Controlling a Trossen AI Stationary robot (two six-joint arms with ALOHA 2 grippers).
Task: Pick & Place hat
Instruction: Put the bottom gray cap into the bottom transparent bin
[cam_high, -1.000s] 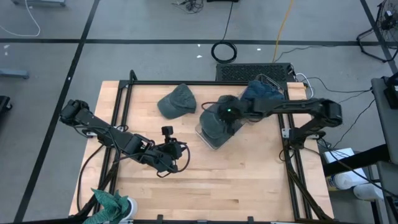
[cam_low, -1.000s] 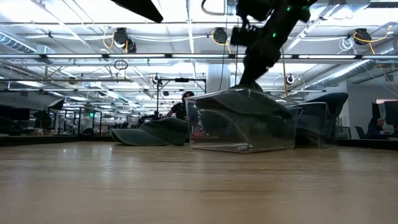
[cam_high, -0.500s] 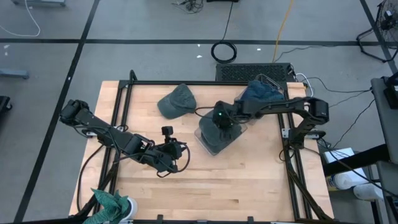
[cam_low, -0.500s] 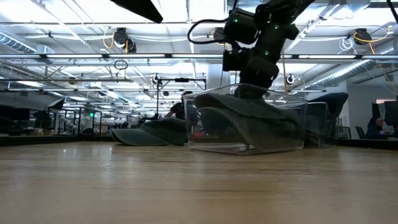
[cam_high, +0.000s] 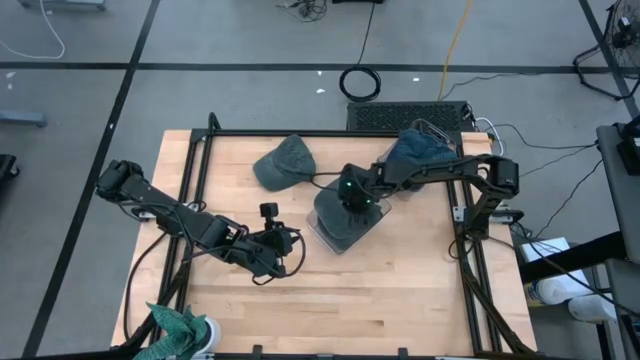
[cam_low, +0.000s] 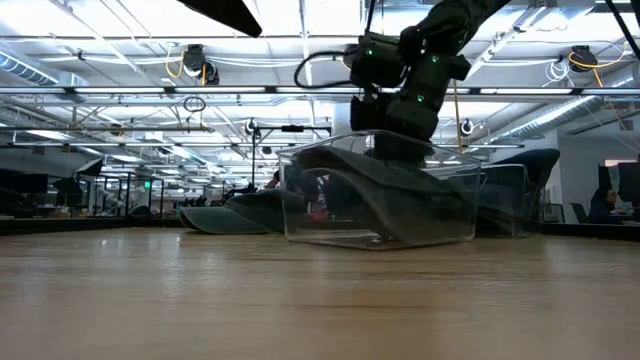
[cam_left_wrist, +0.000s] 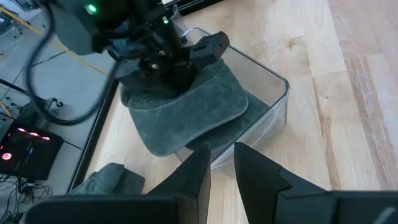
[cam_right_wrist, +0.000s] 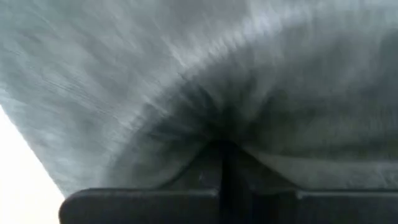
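A grey-green hat (cam_high: 340, 212) lies in a clear plastic bin (cam_low: 300, 215) in the middle of the table; it also shows in the left wrist view (cam_left_wrist: 193, 109). My right gripper (cam_high: 352, 193) stands over the bin, shut on the hat. My left gripper (cam_left_wrist: 221, 168) waits high over the table near its left front, its fingers a narrow gap apart and empty. A second grey-green hat (cam_high: 283, 162) rests on its brim and crown edge on the table beyond the bin. My right gripper pinches a raised fold of the hat's crown cloth (cam_right_wrist: 217, 134) between its two fingers. It comes from above, pointing down into the bin (cam_left_wrist: 158, 65). The hat rests in the bin, with its brim (cam_left_wrist: 165, 143) lying over the bin's rim.
A blue hat (cam_high: 420, 150) lies at the table's far right by a black metal frame (cam_high: 300, 133). A green cloth (cam_high: 180, 322) sits at the near left corner. Bare wood (cam_high: 400, 290) lies near the front right.
My right gripper has gone down and toward the table's near edge with the hat, lowering it into the bin. The bin has slid a little toward the left and near edge along the table.
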